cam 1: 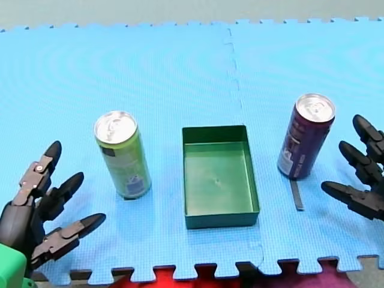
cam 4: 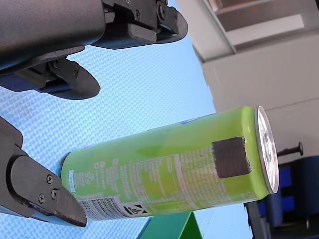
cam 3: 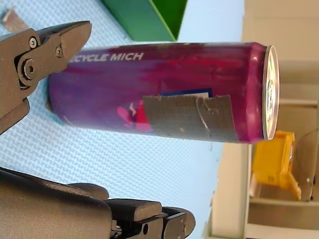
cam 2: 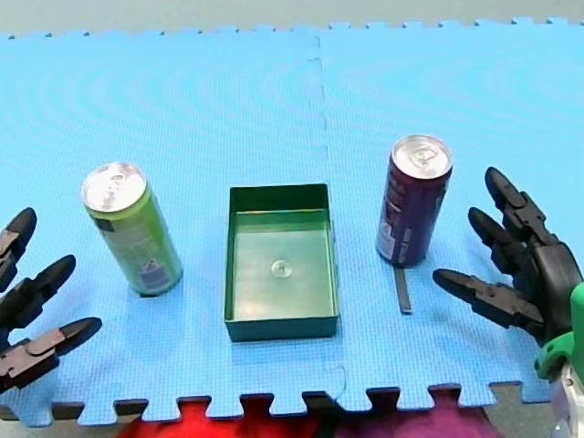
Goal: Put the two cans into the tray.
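Green can (cam 1: 123,156) left, purple can (cam 1: 305,141) right of tray (cam 1: 222,221), upright. Left hand (cam 1: 45,210) lower left, right hand (cam 1: 360,174) right edge, both empty. Grip off-centre and you likely topple either.

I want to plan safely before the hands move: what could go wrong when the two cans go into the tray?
1. The green can, near the left hand, and the purple can, near the right hand, stand upright, tall and narrow; a finger that pushes before the grasp closes might tip one over.
2. The tray between them has low walls and little room; the second can might knock the first, or land on the rim.
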